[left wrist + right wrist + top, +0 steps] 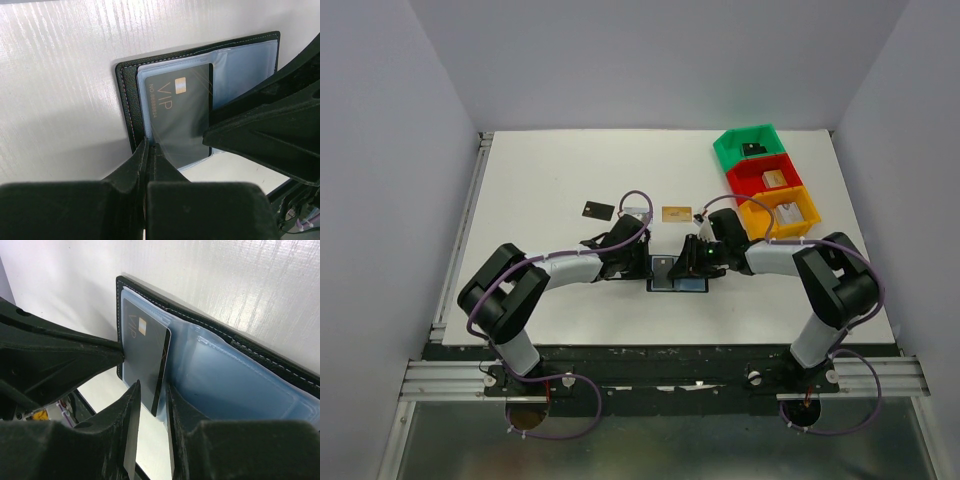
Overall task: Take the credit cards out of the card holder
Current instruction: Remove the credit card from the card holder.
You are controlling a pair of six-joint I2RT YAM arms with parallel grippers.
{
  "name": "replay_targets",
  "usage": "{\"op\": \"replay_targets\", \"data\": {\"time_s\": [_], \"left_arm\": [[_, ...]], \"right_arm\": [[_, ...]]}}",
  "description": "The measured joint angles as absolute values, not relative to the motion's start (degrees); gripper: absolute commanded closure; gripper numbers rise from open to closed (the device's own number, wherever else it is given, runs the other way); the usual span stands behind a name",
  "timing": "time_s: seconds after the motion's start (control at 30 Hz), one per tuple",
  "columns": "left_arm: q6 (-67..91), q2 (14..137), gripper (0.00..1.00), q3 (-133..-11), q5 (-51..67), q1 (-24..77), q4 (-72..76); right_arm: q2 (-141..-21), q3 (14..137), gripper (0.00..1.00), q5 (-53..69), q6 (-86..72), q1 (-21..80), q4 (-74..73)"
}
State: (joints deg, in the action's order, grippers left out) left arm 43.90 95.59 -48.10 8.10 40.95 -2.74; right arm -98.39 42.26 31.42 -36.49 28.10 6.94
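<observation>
**L gripper** (148, 150): jaws fully closed, pinching the near edge of the card holder (126, 100). The holder lies open, flat on the table (550, 180) betw. the two arms.

**R gripper** (151, 407): jaws part-open, straddling the near corner of the dark "VIP" card (145, 350); pad contact cannot be told. The card's far part sits in the holder's blue-tinted clear pocket.

**Farther out:** black card (598, 210) & gold card (676, 213) lie loose beyond the holder; coloured bins (738, 180) at far R.
</observation>
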Motion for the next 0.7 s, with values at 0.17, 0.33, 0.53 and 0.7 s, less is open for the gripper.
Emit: {"op": "replay_targets", "data": {"time_s": [0.17, 0.33, 0.53, 0.7], "left_arm": [[43.94, 95.59, 1.0, -48.1, 8.12, 40.95, -2.72], [43.97, 95.66, 1.0, -48.1, 8.12, 40.95, -2.68], [43.99, 95.68, 1.0, -48.01, 8.16, 40.95, -2.46], [43.99, 95.68, 1.0, -47.7, 8.36, 40.95, -1.78]], "right_arm": [[-98.61, 41.45, 0.67, 32.88, -37.17, 28.01, 9.41], [-98.87, 39.27, 0.68, 34.76, -38.79, 27.86, 14.57], [-100.36, 37.36, 0.66, 37.91, -40.82, 27.03, 20.84], [-101.93, 36.99, 0.65, 40.14, -42.54, 26.79, 25.34]]}}
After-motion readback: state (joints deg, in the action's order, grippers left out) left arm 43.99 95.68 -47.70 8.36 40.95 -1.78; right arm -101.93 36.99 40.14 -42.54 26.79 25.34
